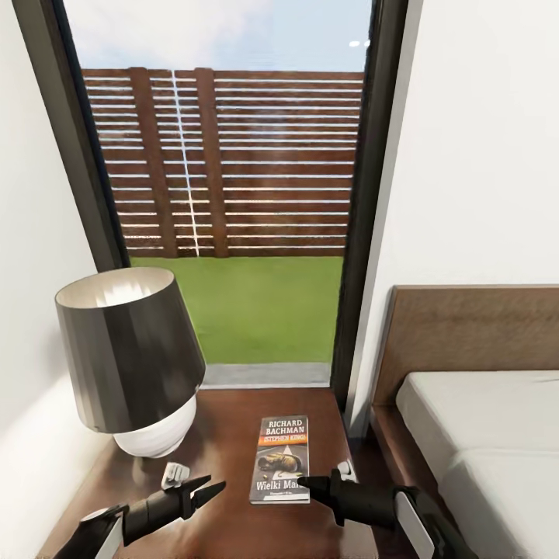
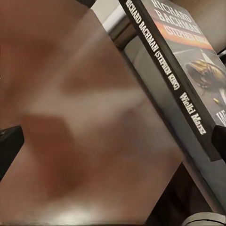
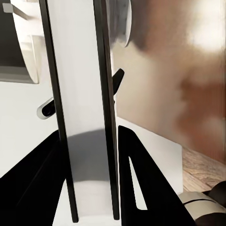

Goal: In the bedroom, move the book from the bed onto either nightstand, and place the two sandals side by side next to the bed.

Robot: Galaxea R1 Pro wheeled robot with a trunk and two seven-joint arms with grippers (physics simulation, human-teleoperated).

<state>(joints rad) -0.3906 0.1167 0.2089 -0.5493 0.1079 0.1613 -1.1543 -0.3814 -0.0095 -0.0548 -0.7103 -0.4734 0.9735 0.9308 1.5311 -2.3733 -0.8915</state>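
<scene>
Book lies flat on nightstand, long axis running away from robot; right gripper clamps its right edge, left gripper hovers open just beside its left.

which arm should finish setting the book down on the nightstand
Right: the right gripper already has its fingers on either side of the book over the nightstand. The left gripper sits open beside it, holding nothing.
</scene>
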